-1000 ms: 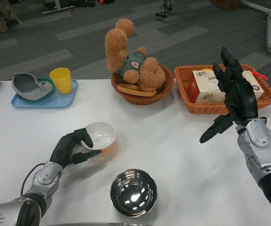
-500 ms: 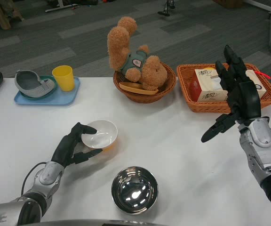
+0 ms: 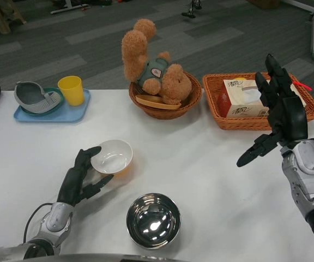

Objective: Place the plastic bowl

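The plastic bowl [image 3: 112, 156], white inside and orange outside, sits upright on the white table [image 3: 200, 164], left of centre. My left hand [image 3: 82, 177] lies at its left side. Its fingers [image 3: 93, 151] hook over the bowl's left rim and the thumb reaches in under the near edge, but it is letting go of the bowl. My right hand [image 3: 279, 117] is raised above the table's right side with its fingers spread, holding nothing, in front of the rectangular wicker basket [image 3: 309, 117].
A shiny steel bowl [image 3: 153, 220] stands close in front of the plastic bowl. At the back, a blue tray [image 3: 34, 115] carries a yellow cup [image 3: 72, 90] and a grey dish [image 3: 34, 97]. A round basket [image 3: 189, 103] holds a teddy bear [image 3: 151, 65]. The rectangular basket holds a tissue box [image 3: 244, 99].
The left forearm has drawn back toward me and the hand has stretched out, while the bowl stays on the table. The right hand has barely moved. The camera shifted slightly.
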Robot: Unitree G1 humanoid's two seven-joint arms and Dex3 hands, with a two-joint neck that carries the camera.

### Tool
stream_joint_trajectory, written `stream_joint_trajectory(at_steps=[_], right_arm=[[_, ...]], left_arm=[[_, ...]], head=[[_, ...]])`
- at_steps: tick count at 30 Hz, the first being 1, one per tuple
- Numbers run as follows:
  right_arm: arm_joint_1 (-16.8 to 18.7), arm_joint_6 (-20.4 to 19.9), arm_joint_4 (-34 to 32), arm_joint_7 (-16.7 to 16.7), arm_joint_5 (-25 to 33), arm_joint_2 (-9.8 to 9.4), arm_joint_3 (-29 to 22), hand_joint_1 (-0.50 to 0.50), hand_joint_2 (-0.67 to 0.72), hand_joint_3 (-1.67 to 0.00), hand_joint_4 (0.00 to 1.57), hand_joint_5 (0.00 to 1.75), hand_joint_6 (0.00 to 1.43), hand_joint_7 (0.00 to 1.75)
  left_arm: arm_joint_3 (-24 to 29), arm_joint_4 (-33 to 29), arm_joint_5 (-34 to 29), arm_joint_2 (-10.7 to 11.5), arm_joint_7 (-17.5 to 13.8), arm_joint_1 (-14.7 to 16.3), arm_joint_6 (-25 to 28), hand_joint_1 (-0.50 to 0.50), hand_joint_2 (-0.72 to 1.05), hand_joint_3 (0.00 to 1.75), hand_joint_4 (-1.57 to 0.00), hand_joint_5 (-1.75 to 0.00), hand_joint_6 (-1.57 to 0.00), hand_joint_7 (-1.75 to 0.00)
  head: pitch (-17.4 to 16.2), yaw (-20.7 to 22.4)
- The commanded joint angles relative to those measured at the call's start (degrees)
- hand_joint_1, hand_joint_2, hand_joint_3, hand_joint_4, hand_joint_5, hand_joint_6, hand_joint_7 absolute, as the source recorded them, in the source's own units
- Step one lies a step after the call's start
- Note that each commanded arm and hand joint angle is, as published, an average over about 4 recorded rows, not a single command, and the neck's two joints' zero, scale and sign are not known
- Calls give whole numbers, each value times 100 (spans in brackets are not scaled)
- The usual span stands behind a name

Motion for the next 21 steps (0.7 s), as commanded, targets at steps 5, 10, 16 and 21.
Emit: stream_joint_trajectory(at_steps=[5,10,16,21], right_arm=[[63,-31,17,-25,56,-1,-50,-46,46,0,0,0,0,0],[70,-31,20,-16,56,6,-52,-46,46,0,0,0,0,0],[70,-31,2,-16,56,10,-44,-46,44,0,0,0,0,0],[70,-31,-53,-25,65,4,-35,-46,47,0,0,0,0,0]], left_arm=[[886,-501,-46,-60,-56,222,-363,-48,100,7,0,-10,0,-70],[1677,-1075,-52,-353,-752,246,-378,-48,67,0,0,-10,0,-70],[1851,-1589,-114,-467,-1198,235,-369,-48,38,0,0,-10,0,-70],[1739,-2345,-749,-511,-1245,270,-128,-48,-4,0,0,-8,0,-70]], head=[[-18,20],[3,76],[33,68],[211,45]])
